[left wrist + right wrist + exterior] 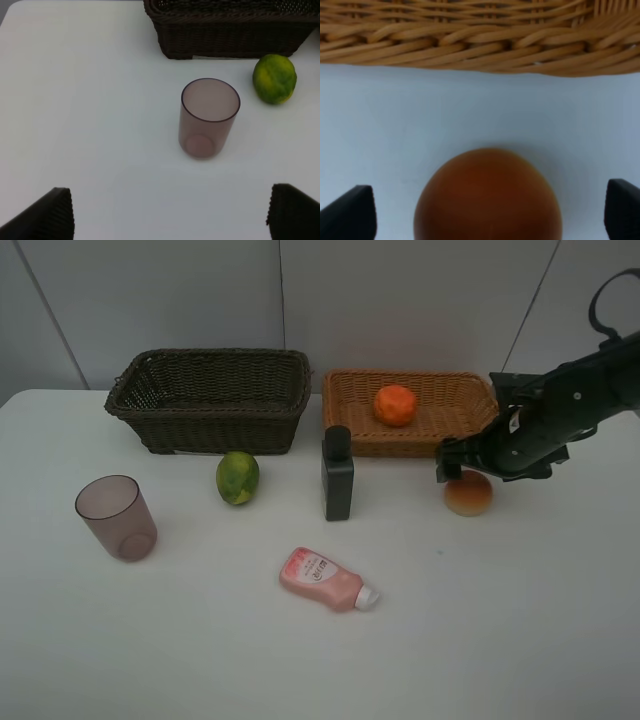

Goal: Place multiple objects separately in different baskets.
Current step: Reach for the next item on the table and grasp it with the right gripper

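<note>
One right arm [575,400] slanted down, claw [460,468] wide over peach [468,494]

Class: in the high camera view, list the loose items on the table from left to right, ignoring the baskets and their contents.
Mauve cup, green fruit, black bottle, peach-like fruit. Pink bottle omitted: it spans the black bottle's position.
</note>
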Controlling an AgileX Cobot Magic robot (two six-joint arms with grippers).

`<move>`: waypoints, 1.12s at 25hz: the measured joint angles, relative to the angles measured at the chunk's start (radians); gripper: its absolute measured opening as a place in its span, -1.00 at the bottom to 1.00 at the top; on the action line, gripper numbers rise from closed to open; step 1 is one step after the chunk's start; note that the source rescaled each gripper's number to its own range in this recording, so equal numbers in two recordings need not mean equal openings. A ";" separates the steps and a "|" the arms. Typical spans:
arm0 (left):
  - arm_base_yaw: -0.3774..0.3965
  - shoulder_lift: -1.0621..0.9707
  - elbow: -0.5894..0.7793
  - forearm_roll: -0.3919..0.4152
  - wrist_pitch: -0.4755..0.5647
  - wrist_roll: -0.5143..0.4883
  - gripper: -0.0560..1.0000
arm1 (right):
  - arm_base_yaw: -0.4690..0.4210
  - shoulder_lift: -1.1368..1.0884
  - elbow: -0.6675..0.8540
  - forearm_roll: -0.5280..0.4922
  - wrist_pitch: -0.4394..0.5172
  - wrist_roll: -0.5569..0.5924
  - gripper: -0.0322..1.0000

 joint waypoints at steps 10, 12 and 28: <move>0.000 0.000 0.000 0.000 0.000 0.000 1.00 | -0.009 0.083 0.000 -0.014 -0.049 0.002 1.00; 0.000 0.000 0.000 0.000 0.000 0.000 1.00 | -0.011 0.092 0.000 -0.014 -0.048 0.002 1.00; 0.000 0.000 0.000 0.000 0.000 0.000 1.00 | -0.011 0.093 0.000 -0.016 -0.034 0.002 -0.15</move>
